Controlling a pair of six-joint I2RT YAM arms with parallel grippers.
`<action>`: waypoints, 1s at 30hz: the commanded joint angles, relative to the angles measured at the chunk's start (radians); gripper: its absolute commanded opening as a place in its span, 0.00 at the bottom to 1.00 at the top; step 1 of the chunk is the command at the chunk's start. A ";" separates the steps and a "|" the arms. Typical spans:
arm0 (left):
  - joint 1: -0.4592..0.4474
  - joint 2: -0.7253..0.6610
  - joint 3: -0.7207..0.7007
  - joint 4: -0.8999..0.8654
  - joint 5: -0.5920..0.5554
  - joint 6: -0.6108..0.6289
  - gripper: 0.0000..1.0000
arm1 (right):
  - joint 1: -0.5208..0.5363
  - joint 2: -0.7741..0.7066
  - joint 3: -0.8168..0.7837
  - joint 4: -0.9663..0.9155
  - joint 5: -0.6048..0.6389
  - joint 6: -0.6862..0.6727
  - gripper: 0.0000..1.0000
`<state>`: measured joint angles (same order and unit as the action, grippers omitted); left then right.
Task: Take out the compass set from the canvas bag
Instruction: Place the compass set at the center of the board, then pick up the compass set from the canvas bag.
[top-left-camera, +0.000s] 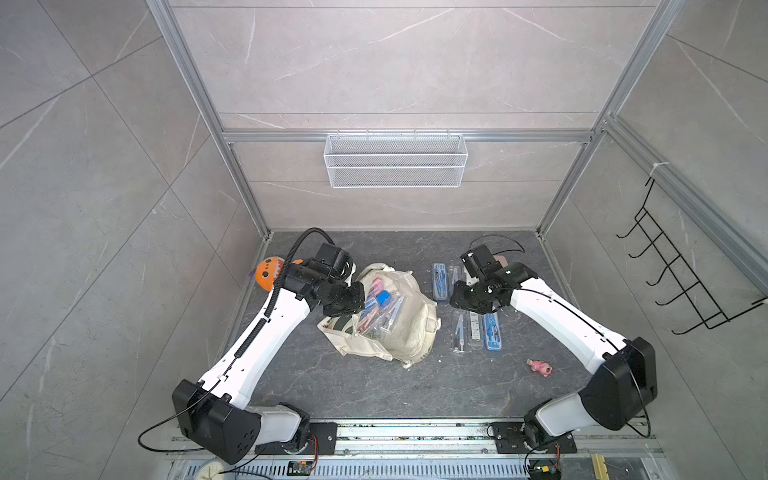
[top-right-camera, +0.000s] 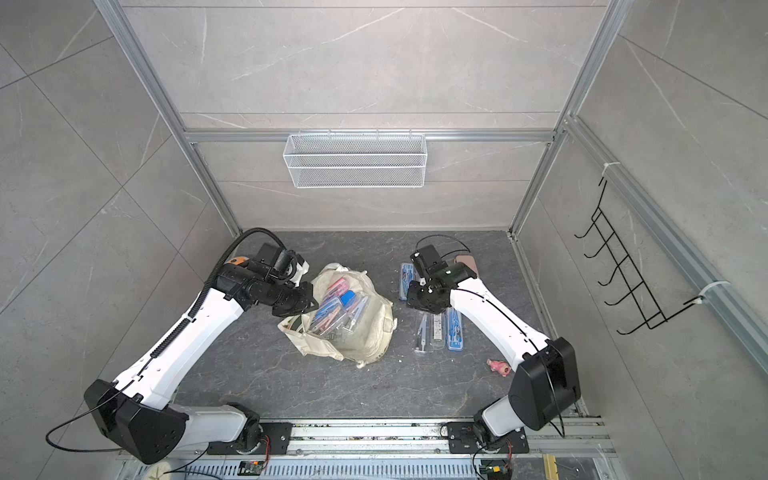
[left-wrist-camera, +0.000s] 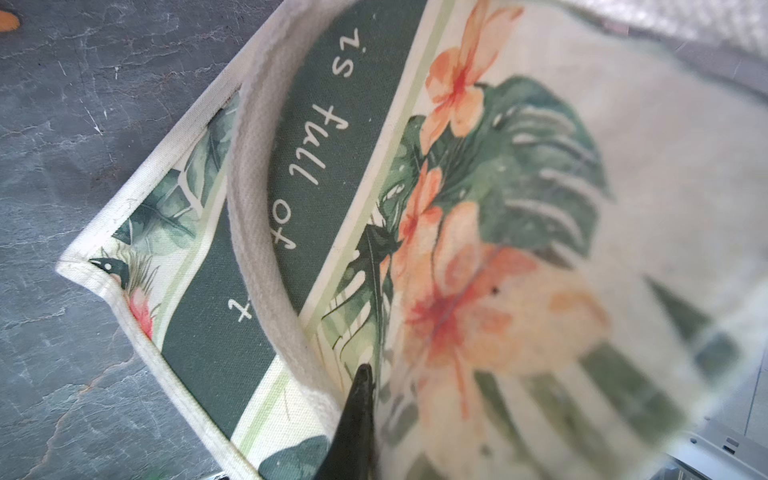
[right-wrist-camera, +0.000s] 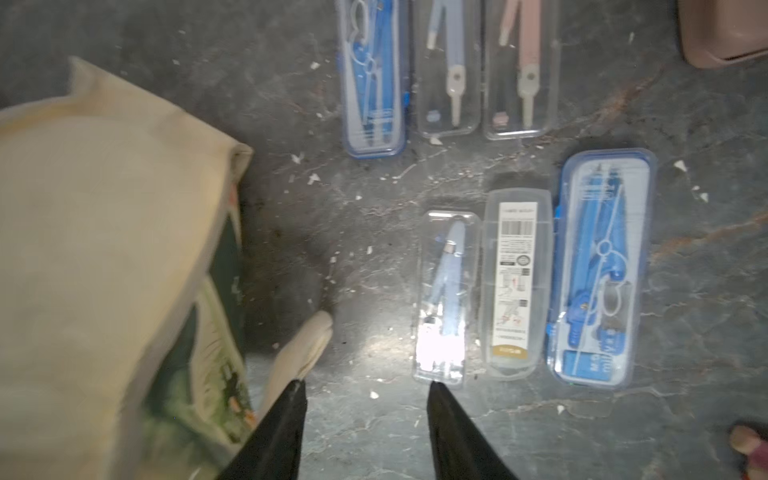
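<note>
The cream canvas bag (top-left-camera: 409, 328) lies slumped mid-table with its mouth open, and several compass sets (top-left-camera: 380, 307) in clear and blue cases show inside it. My left gripper (left-wrist-camera: 370, 374) is shut on the cloth of the bag (left-wrist-camera: 519, 208) at its rim, beside a handle (left-wrist-camera: 257, 208). To the bag's right, my right gripper (right-wrist-camera: 365, 384) hangs open and empty over bare table. Ahead of it lie two rows of compass sets: a clear case (right-wrist-camera: 446, 295), a labelled case (right-wrist-camera: 517, 282), a blue case (right-wrist-camera: 602, 266), and further ones (right-wrist-camera: 372, 79).
An orange plush toy (top-left-camera: 266, 274) sits behind my left arm. A small pink toy (top-left-camera: 539, 368) lies near my right arm. A brownish-pink block (top-right-camera: 467, 264) stands at the back right. A wire basket (top-left-camera: 395, 160) hangs on the back wall and a hook rack (top-left-camera: 673, 270) on the right wall.
</note>
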<state>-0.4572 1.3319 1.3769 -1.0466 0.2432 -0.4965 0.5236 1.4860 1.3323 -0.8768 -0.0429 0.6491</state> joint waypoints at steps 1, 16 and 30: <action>0.006 -0.008 0.036 0.017 0.027 0.018 0.00 | 0.098 -0.041 0.063 0.030 -0.004 0.078 0.50; 0.006 -0.005 0.038 0.028 0.038 0.019 0.00 | 0.489 0.088 0.149 0.141 0.110 0.111 0.44; 0.005 -0.019 0.027 0.017 0.055 0.025 0.00 | 0.458 0.443 0.265 0.091 0.102 0.438 0.52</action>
<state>-0.4572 1.3319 1.3769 -1.0424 0.2642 -0.4889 1.0054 1.8805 1.5349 -0.7517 0.0479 0.9573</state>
